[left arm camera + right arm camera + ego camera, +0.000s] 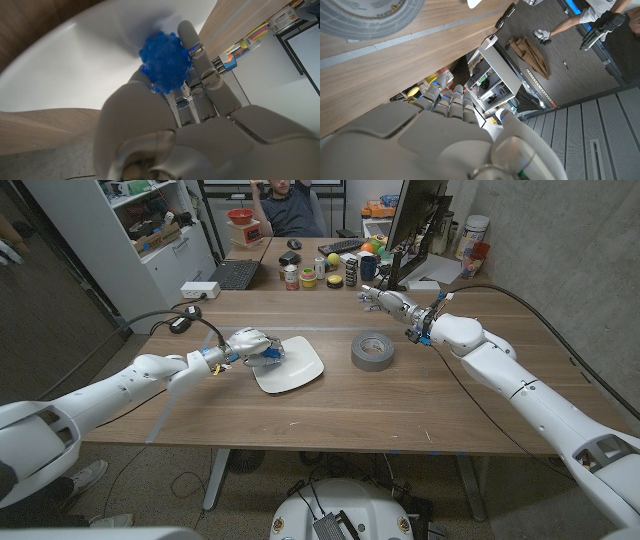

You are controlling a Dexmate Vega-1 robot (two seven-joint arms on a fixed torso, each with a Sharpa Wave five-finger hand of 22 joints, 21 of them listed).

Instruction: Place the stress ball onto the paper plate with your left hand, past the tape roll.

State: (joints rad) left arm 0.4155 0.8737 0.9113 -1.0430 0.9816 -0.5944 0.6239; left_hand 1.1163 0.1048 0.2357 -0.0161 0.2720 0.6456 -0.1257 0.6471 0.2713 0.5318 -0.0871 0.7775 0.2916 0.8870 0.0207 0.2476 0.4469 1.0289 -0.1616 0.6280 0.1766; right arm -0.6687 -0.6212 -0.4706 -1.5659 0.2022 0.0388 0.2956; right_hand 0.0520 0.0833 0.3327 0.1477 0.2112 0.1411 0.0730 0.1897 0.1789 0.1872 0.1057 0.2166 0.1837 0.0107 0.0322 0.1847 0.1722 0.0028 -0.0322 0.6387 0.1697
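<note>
Wooden table: the left hand grips the blue ball directly over the plate, tape roll beyond; right hand idle, fingers extended, holding nothing.

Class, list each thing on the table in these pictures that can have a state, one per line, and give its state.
Blue bumpy stress ball: held in the left hand's fingers, over the plate.
White paper plate: lying on the table.
Grey tape roll: lying flat, untouched.
Left hand: gripping the ball.
Right hand: holding nothing, away from the roll.
</note>
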